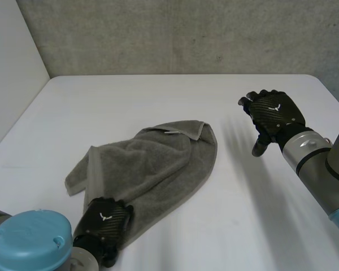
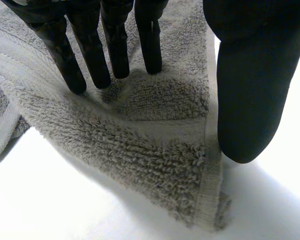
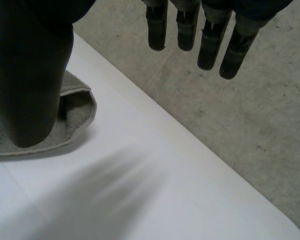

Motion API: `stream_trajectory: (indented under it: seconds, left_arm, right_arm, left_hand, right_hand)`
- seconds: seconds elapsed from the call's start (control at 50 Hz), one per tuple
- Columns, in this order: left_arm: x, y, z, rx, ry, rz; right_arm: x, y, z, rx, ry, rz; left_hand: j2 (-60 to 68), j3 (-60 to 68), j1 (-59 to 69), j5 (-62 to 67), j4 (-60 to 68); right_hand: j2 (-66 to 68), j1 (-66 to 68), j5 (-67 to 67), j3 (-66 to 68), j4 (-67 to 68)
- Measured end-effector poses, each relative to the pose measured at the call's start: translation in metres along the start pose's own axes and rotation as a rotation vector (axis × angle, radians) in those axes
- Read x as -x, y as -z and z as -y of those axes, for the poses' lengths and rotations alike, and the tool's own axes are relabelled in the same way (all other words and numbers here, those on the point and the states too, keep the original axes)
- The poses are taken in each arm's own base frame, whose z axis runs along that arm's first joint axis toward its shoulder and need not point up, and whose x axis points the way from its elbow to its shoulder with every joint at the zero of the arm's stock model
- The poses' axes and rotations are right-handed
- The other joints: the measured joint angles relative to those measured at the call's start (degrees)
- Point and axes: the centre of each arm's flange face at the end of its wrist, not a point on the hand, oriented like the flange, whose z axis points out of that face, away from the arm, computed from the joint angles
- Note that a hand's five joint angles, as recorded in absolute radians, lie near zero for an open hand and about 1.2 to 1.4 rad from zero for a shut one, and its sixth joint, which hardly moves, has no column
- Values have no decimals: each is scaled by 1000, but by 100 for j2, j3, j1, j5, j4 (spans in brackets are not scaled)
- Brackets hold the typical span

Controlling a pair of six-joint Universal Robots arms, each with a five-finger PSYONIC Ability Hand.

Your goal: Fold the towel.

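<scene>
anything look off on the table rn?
Only the towel: it lies rumpled and skewed on the table, with its edges rolled over, and narrows to the corner under the left hand. No spills or damage visible.

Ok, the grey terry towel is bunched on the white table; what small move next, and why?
Probably close the left hand on the near corner of the grey terry towel: its straight fingers rest on the cloth, the thumb sits beside the hemmed edge, nothing pinched yet. The right hand hangs open over the white table, clear of the towel.
</scene>
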Motion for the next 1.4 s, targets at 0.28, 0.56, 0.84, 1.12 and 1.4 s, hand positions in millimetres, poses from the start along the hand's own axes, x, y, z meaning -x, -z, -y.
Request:
stream_trajectory:
  seconds: [0.28,0.56,0.84,1.12,1.4]
  left_arm:
    - [12,-18,8,-77,-121,97]
    - [45,-17,56,-227,-102,213]
    - [68,18,106,-443,-50,286]
    - [73,35,111,-489,-33,306]
    - [88,21,109,-481,-11,303]
  right_arm:
    - [0,0,-1,4,-1,2]
    - [17,4,-5,-3,-41,150]
    - [86,0,-25,42,-343,512]
    - [132,-40,-48,75,-376,489]
    - [95,-35,18,-111,-279,389]
  left_hand:
    - [3849,3860,3777,3788,3870]
    - [4369,4383,4145,4211,4387]
    - [4377,4390,4202,4262,4405]
    - [4377,4391,4219,4262,4406]
    - [4378,4391,4244,4267,4407]
  right_hand:
    - [0,0,0,0,0]
    - [0,0,0,0,0]
    - [15,44,17,13,0]
    - [2698,2761,2795,2710,2608]
    - [6065,6181,6231,6189,6075]
